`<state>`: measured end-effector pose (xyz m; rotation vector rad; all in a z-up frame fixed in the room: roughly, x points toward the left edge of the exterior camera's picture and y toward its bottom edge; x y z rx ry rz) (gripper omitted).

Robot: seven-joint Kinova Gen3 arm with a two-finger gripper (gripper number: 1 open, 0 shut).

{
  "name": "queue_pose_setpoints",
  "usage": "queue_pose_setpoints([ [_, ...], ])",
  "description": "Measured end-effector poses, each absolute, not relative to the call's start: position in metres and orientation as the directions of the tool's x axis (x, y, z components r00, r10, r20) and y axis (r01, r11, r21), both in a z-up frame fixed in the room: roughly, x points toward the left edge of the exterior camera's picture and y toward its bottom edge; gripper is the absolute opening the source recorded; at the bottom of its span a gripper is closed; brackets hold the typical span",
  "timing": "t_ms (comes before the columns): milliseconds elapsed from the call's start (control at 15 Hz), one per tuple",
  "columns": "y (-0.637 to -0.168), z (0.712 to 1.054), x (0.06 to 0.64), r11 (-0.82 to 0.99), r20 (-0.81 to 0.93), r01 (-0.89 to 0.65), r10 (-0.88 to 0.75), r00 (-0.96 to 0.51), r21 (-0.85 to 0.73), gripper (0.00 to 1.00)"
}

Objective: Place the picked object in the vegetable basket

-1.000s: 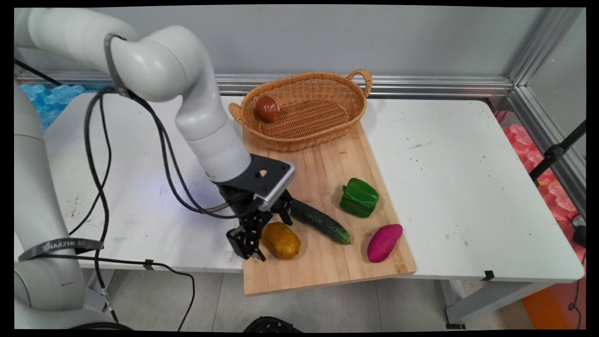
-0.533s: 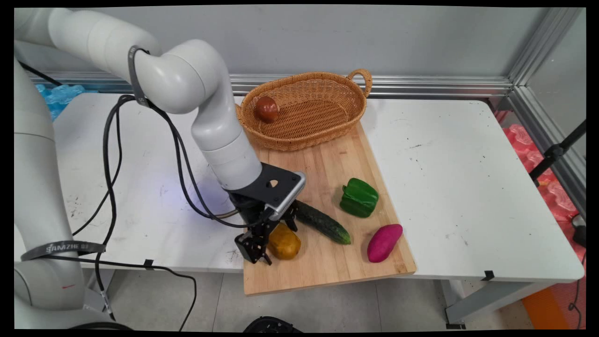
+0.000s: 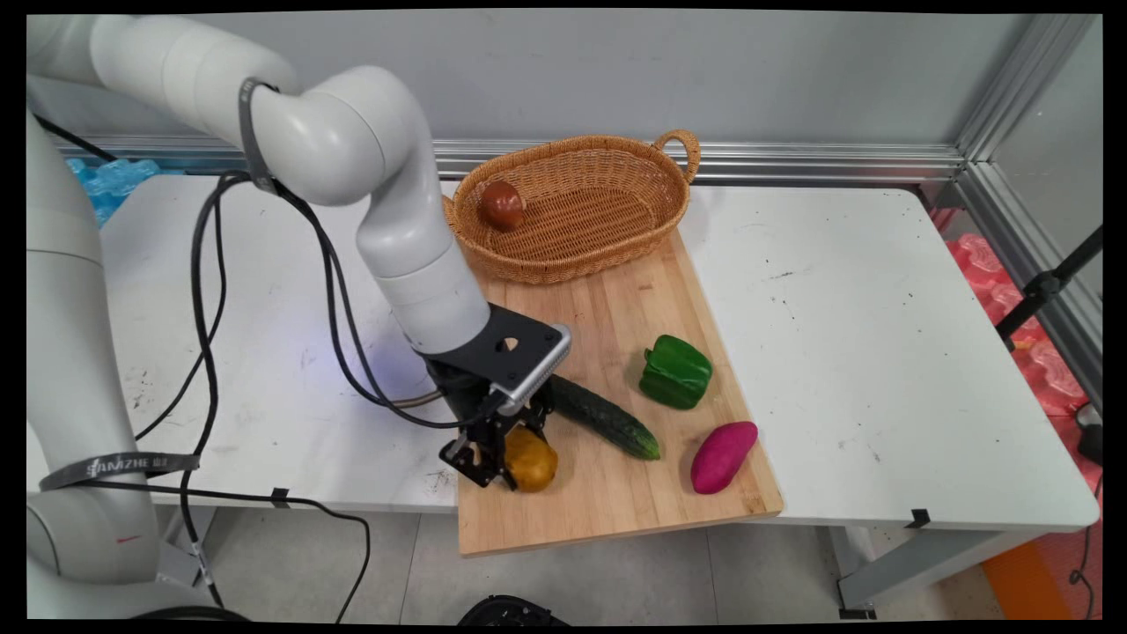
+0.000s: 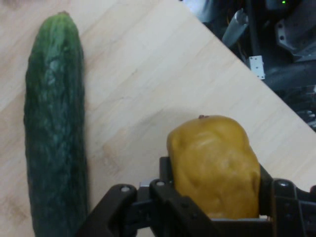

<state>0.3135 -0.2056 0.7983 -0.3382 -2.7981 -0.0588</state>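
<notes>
My black gripper [image 3: 502, 451] [image 4: 213, 197] is shut on a yellow-brown potato [image 3: 531, 460] [image 4: 214, 165] at the near left of the wooden cutting board [image 3: 607, 308]. In the hand view the potato sits squeezed between the two fingers. A dark green cucumber [image 3: 603, 416] [image 4: 55, 128] lies on the board just beside it, apart from the potato. Further right lie a green bell pepper [image 3: 675, 371] and a purple sweet potato [image 3: 723, 456].
A wicker basket [image 3: 616, 167] stands at the board's far end with a brown round thing [image 3: 502, 205] inside at its left. Black cables [image 3: 207, 291] hang from the arm over the table's left part. The board's near edge overhangs the table edge.
The gripper lowered over the potato and closed on it. The potato now looks narrower and shifted slightly, sitting between the fingers.
</notes>
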Motion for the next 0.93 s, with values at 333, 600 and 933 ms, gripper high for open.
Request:
queue_pose_setpoints([
  [333, -0.201, 0.836, 0.32, 0.969, 0.329, 0.247, 0.238, -0.914, -0.017, 0.0],
  [600, -0.206, 0.876, 0.331, 0.987, 0.356, 0.152, 0.158, -0.921, -0.045, 0.0],
  [933, -0.229, 0.92, 0.354, 0.994, 0.405, -0.077, -0.04, -0.914, -0.077, 0.0],
])
